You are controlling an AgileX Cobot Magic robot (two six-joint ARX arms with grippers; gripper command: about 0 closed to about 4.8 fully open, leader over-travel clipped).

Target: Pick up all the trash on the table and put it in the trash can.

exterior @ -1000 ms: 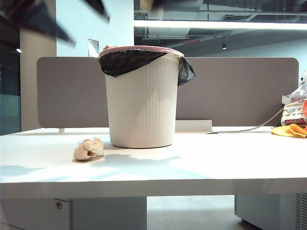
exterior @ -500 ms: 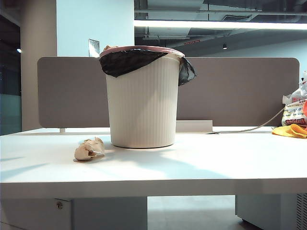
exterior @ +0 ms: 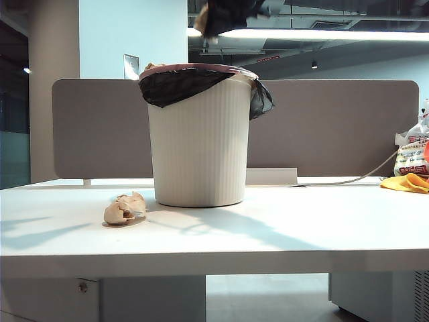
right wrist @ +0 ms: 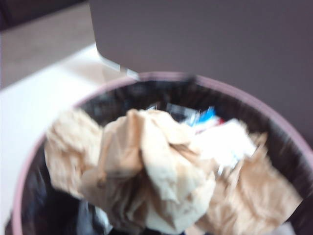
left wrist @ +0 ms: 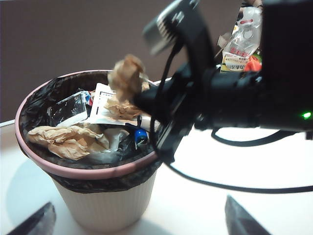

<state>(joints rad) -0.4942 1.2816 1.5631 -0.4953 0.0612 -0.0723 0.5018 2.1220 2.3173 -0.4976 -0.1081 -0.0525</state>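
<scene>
Right hand (left wrist: 139, 95), closed on a tan paper wad (left wrist: 127, 76), hangs over the trash can (exterior: 200, 154), just above the pink rim (left wrist: 83, 171). Right wrist view is blurred, but the wad (right wrist: 146, 171) fills it w/ the can's open mouth directly below. In the exterior view only a dark bit of that arm (exterior: 228, 13) shows at the top edge, above the can.

Left hand is open: two dark fingertips (left wrist: 34, 223) stand well apart at the near edge of its wrist view, nothing between them. It hovers high on the near-left side of the can, looking down into it; not visible in the exterior view.

Inside the can: black liner (exterior: 181, 84), two more crumpled tan wads (left wrist: 68, 139) lying on white wrappers and misc. rubbish.

On the worktop (exterior: 281, 235): one tan wad (exterior: 124, 208) sits near the can's base, to its left and slightly nearer. Far right: a yellow cloth (exterior: 405, 182) and a white printed bag (exterior: 410, 155), not trash for this job. Grey partition (exterior: 335, 127) behind.

Progress, as I judge it: two wads in, one about to be dropped, one left to collect, approx. halfway to two-thirds done.
</scene>
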